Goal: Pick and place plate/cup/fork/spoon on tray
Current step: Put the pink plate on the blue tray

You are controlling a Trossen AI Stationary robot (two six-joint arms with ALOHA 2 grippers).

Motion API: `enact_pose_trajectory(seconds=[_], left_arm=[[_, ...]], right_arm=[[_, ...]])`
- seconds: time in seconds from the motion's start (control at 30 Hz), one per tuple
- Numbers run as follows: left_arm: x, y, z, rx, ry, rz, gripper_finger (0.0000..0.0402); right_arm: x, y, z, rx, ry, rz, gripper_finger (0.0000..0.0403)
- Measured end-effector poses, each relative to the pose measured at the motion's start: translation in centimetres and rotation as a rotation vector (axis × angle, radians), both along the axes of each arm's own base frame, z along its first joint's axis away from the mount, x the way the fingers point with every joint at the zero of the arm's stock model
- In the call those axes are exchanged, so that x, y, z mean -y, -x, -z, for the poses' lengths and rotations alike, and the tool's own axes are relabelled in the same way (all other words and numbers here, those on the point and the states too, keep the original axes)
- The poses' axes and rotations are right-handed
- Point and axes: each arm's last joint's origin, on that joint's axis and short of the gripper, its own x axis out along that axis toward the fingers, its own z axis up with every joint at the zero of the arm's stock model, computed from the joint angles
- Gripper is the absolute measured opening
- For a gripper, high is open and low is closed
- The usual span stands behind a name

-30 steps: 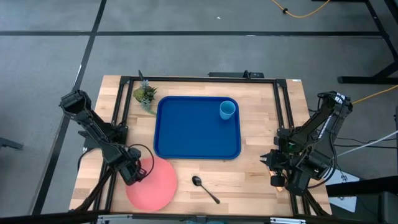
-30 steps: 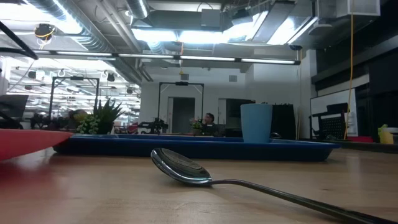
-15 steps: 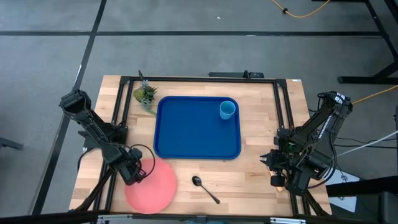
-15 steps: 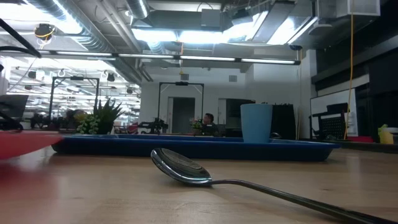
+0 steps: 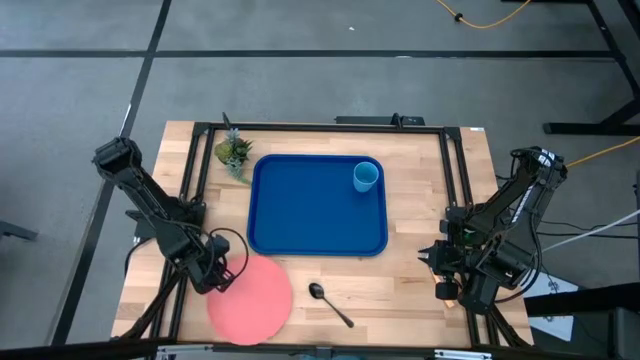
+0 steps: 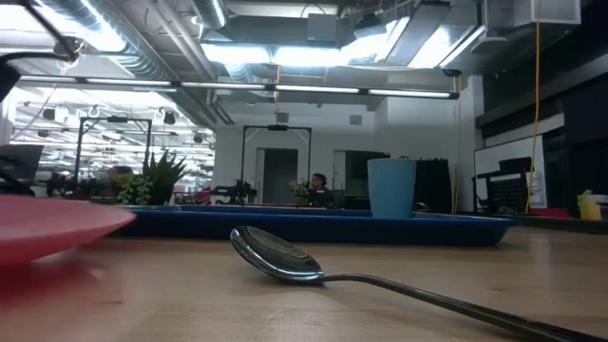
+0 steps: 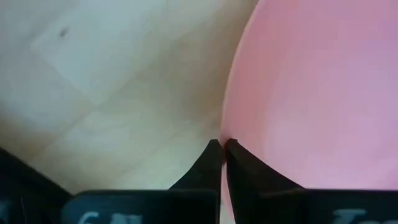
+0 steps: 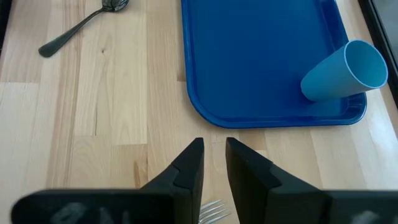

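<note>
While the small light-blue round cup (image 5: 366, 176) is already standing on the large deep-blue rectangular tray (image 5: 300, 215), in its far right corner, 3 of the 4 pieces are still waiting on the wooden desk (image 5: 400, 290), so the task is looking roughly a quarter done. The plate appears to be the step in hand.

The left gripper (image 7: 221, 144) is clenching its jaws on the near edge of the flat round salmon-pink plate (image 5: 249, 298): in the left wrist view the 2 dark tips are meeting right at the rim, with the pink surface spreading away ahead of the jaws and to one side. From above, the plate is lying just short of the tray's near left corner, not yet on it, and in the low view it is seeming to sit slightly above the desk, though contact underneath is hard to judge.

The small dark shiny spoon (image 5: 328, 301) is lying on the desk beside the plate, well apart from both sets of jaws.

The right gripper (image 8: 214, 155) is waiting at the right side of the desk, its jaws slightly parted and grasping nothing. The silver tines of the fork (image 8: 212, 211) are peeking out directly beneath those jaws, its handle hidden, while the tray and cup are lying ahead of them.
</note>
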Motion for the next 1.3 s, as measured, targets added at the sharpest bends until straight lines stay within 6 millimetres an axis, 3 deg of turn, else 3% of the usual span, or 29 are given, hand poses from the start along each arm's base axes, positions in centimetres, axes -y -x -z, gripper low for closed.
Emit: enact_pose_trajectory(seconds=[0.3,0.63,1.3], left_arm=[[-1.0,0.8,-2.2,0.076,0.084,0.026,0.0001],[-3.4,1.5,-4.1,0.361,-0.094,-0.088,0.0000],[-6.0,-0.6,-4.6,0.471,-0.223,-0.284,0.0000]], right_arm=[[0.0,0.0,0.0,0.000,0.000,0.001,0.0073],[0.0,0.0,0.0,0.000,-0.001,0.001,0.0073],[0.0,0.0,0.0,0.002,-0.005,0.002,0.0073]])
